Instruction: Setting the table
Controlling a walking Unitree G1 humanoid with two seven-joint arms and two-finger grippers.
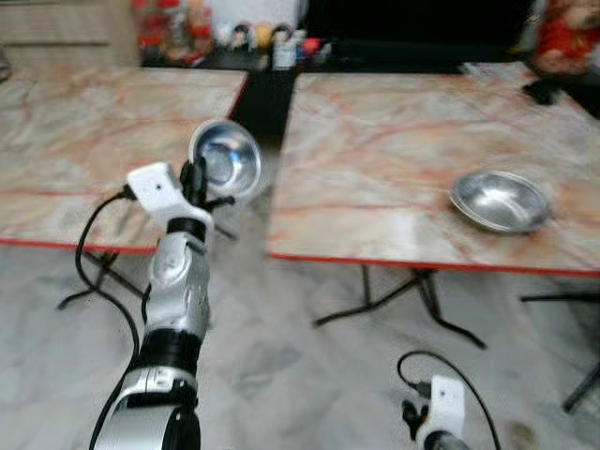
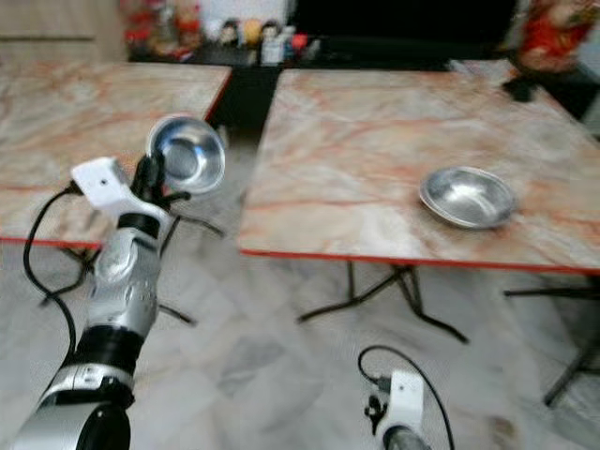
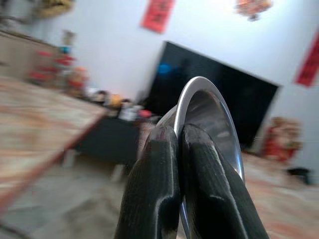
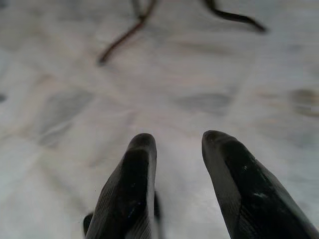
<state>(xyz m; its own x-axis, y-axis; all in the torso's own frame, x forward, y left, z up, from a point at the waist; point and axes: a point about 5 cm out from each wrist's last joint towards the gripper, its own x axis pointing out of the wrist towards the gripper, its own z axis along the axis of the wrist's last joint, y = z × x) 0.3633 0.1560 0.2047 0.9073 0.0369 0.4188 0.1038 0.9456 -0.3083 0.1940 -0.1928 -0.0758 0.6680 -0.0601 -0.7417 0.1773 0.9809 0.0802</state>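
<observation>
Your left pincer [image 1: 199, 178] is raised in front of you, over the gap between the two marble worktops, and it is clamped on the rim of a steel bowl [image 1: 225, 157]. The bowl sits just above and beyond the fingertips, tipped up on edge so its hollow faces back toward your head camera. From the left wrist you can see both black fingers [image 3: 152, 191] pressed together with the thin rim [image 3: 199, 82] pinched between them, the bowl rising past the tips.

A second steel bowl [image 1: 500, 200] rests upright on the right worktop [image 1: 375, 150], toward the middle of its near part and a little back from the red front edge. It is well apart from the held bowl. The left worktop [image 1: 84, 131] lies beyond and to the left of your raised arm.

Your right pincer [image 4: 177, 144] hangs low at your side above the pale marble floor [image 4: 199, 74], its two fingers standing apart with a clear gap between them and holding nothing. Dark worktop legs [image 4: 127, 37] cross the floor ahead of it.

Along the far wall you have a black cabinet [image 1: 253, 70] with small blurred items on top.
</observation>
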